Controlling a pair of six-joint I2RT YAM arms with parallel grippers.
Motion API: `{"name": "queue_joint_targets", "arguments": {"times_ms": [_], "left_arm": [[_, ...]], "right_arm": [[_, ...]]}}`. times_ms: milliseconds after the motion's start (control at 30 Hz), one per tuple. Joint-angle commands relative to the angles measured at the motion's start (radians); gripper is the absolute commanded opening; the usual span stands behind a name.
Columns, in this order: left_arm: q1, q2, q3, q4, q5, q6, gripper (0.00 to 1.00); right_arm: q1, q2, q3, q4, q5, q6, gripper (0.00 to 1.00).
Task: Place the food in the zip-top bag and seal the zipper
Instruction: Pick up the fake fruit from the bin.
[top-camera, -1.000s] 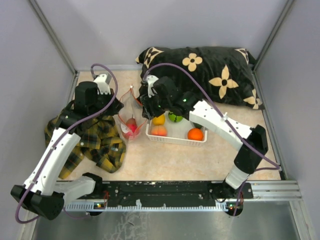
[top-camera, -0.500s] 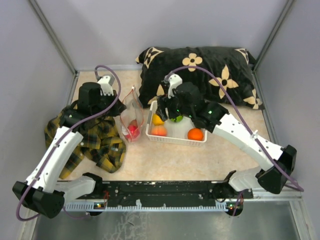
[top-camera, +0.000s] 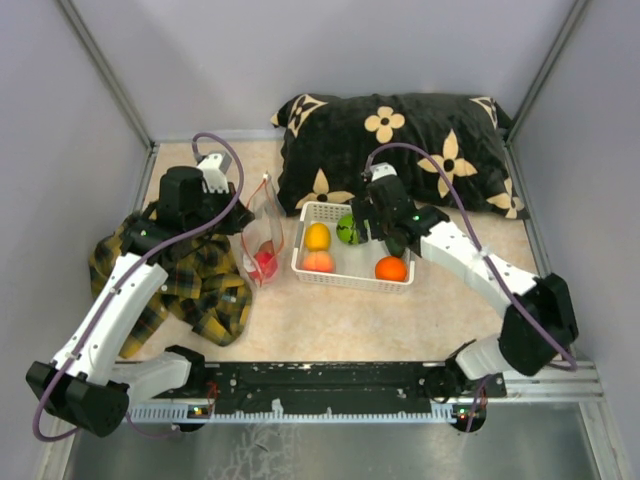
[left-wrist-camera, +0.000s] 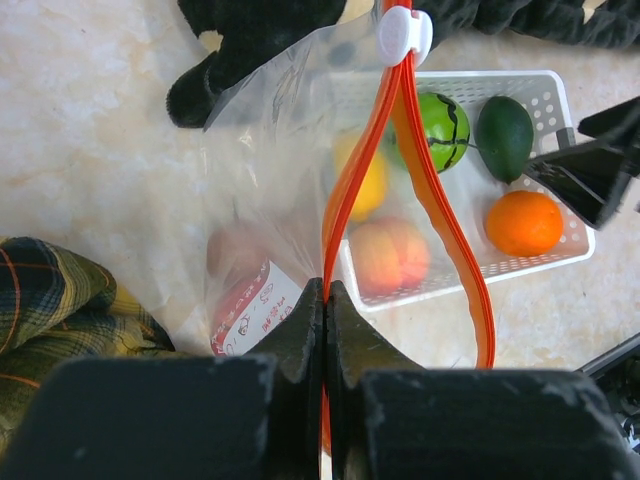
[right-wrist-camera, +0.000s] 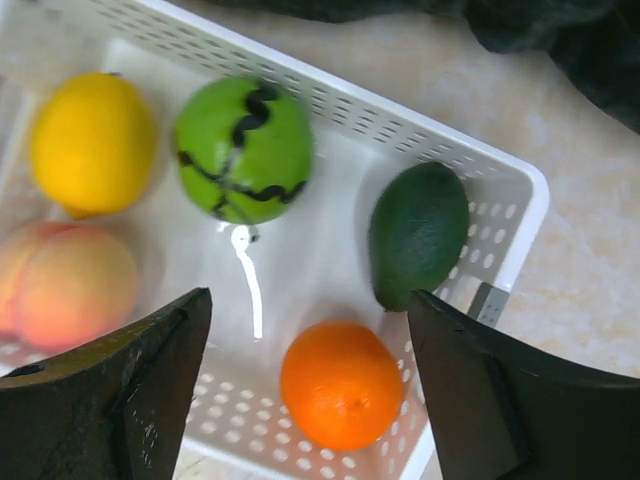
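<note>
Orange zipper (left-wrist-camera: 342, 200) of the zip-top bag (left-wrist-camera: 260, 170) is clamped by the left gripper (left-wrist-camera: 325, 292) at lower centre; the right gripper (right-wrist-camera: 308, 305) is spread wide over the basket (right-wrist-camera: 350, 100)

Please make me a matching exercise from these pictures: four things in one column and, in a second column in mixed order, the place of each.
Things:
1. orange fruit
2. red fruit
3. zipper
4. plaid cloth

Places:
A. pinched between the left fingers
B. in the white basket
C. on the table, beneath the left arm
D. inside the clear bag

Pairs: 1-B, 2-D, 3-A, 4-C.
</note>
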Motion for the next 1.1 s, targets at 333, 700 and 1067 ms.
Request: {"name": "queue_joint_targets", "arguments": {"times_ms": [333,700,1067], "left_arm": [[-0.017,-0.005,0.061,-0.031,-0.075,0.033,0.00],[-0.031,0.007,0.073,-0.037,-0.093,0.036,0.00],[-0.035,0.012,0.073,-0.038,-0.090,0.036,0.00]], "right_arm": [[-0.115,0.267,-0.014,0.143,0.203,0.026,0.79],[-0.124,0.411,-0.016,0.223,0.222,0.019,0.75],[-0.141,0.392,-0.004,0.166,0.134,0.012,0.69]]}}
